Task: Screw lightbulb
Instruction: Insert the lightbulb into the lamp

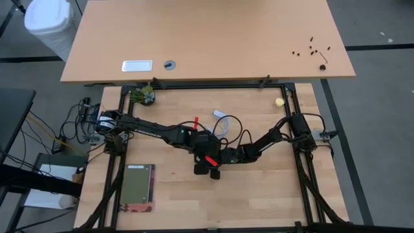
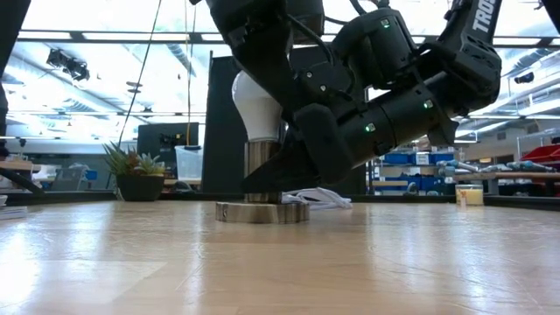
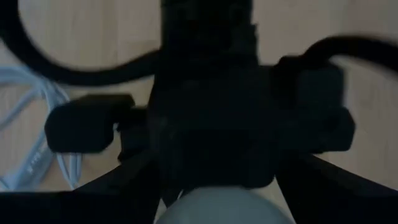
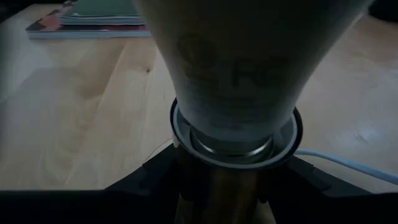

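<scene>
The white frosted lightbulb (image 2: 255,107) stands upright, its narrow end (image 4: 233,118) down in the white collar of a metal socket (image 2: 260,166). The socket rises from a round disc base (image 2: 262,212) that lies flat on the table. My left gripper (image 1: 206,157) comes down over the bulb's globe (image 3: 224,210) from above; whether it touches the glass I cannot tell. My right gripper (image 4: 217,199) is low beside the socket and shut on its stem. In the high view both grippers hide the bulb. My right gripper pinches the socket's brass stem (image 4: 217,186) between its two fingers, just under the white collar. The fingers (image 2: 284,171) reach in from the table's right, slanting slightly down. The socket stands upright with its disc base on the table.
A white cord (image 2: 319,199) lies coiled behind the socket base (image 1: 222,123). A stack of books (image 1: 139,188) lies at the near left. A small potted plant (image 1: 143,96) stands at the far left, and a yellowish candle jar at the far right.
</scene>
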Motion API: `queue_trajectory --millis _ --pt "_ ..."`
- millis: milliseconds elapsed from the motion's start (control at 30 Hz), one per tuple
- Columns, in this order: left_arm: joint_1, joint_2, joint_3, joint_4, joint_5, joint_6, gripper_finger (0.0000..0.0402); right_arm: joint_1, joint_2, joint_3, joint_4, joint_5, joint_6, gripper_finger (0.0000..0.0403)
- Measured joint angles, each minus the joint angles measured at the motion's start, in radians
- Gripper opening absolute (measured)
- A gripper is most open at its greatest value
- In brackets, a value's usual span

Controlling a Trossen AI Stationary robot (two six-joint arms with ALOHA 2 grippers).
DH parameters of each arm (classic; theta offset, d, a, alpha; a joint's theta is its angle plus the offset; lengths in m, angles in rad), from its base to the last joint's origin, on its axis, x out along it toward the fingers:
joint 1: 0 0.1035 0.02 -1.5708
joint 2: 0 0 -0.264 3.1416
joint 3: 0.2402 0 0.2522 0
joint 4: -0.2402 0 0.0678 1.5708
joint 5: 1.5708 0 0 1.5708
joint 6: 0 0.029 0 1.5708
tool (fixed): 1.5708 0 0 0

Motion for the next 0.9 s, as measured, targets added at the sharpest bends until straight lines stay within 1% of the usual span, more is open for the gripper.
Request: queue_trajectory --millis 233,333,433,667,800,900 --pt "-0.001 0.000 0.052 -0.098 -0.005 0.053 0.0364 -0.001 0.000 0.000 0.000 0.001 0.001 0.0204" --pt "-0.001 0.000 0.076 -0.127 -0.011 0.077 0.0382 -0.001 0.000 0.000 0.000 0.000 0.003 0.0205" --pt "-0.002 -0.001 0.107 -0.150 -0.020 0.091 0.0384 -0.002 0.000 0.000 0.000 0.000 0.004 0.0204" --pt "-0.001 -0.002 0.177 -0.247 -0.040 0.154 0.0369 -0.001 0.000 0.000 0.000 0.000 0.005 0.0205" --pt "-0.002 -0.003 0.217 -0.305 -0.040 0.154 0.0367 -0.001 0.000 0.000 0.000 -0.001 0.006 0.0205" --pt "-0.007 -0.003 0.237 -0.343 -0.043 0.144 0.0367 -0.005 0.000 0.000 -0.003 0.000 0.036 0.0210"
